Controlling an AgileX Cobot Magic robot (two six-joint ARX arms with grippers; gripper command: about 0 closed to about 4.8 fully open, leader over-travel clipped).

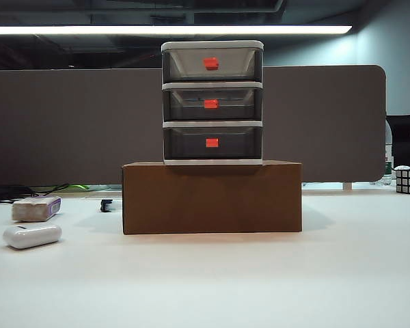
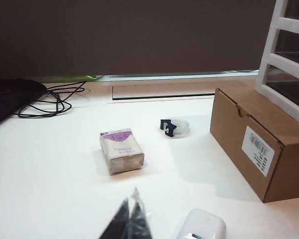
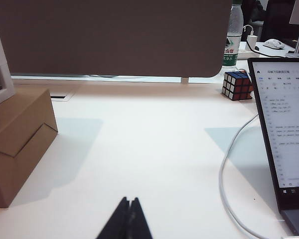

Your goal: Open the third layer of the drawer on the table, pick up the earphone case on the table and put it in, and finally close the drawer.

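Small white oblong earphone case (image 1: 32, 236) on white table (image 1: 260, 287), 3-tier grey plastic drawer (image 1: 212, 102) shut atop brown cardboard box (image 1: 212, 197), left gripper (image 2: 131, 206) pressed together above the table, right gripper (image 3: 129, 206) pressed together, laptop (image 3: 284, 119) only in right wrist view.

1. The drawer (image 1: 212, 102), a white-framed unit with three smoky translucent tiers and red-orange handles, stands upright at upper centre, all tiers apparently shut.
2. The third layer (image 1: 212, 143) is lowest.
3. The earphone case (image 1: 32, 236), white and oblong, lies lower left on the table (image 1: 260, 287).
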